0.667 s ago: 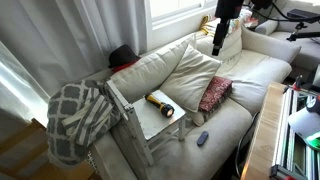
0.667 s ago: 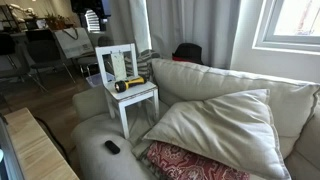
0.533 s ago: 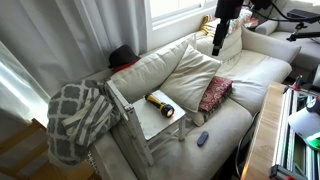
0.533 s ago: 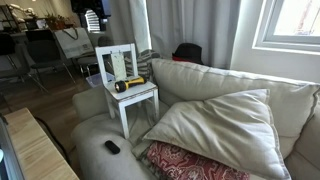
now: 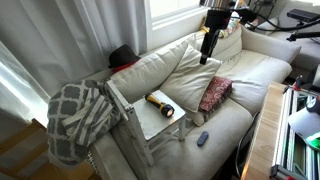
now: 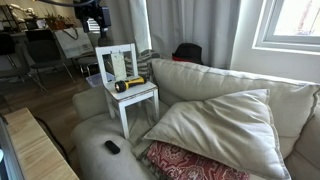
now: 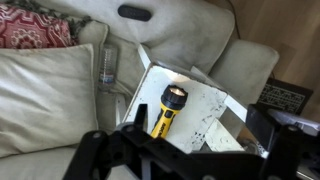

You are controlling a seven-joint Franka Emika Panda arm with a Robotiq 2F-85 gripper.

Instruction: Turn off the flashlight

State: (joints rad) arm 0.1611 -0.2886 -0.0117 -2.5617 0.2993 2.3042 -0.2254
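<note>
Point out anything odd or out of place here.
A flashlight lies on its side on the white chair seat, its lens seemingly glowing, and the seat is speckled with dark marks. A small dark gadget sits loose on the sofa.

The dark two-fingered gripper (image 5: 205, 55) on the black robot arm has swung sideways and dipped a little, closer to the big cream sofa pillow (image 5: 195, 72). In an exterior view, more of it (image 6: 92, 14) now pokes in from the top edge.
</note>
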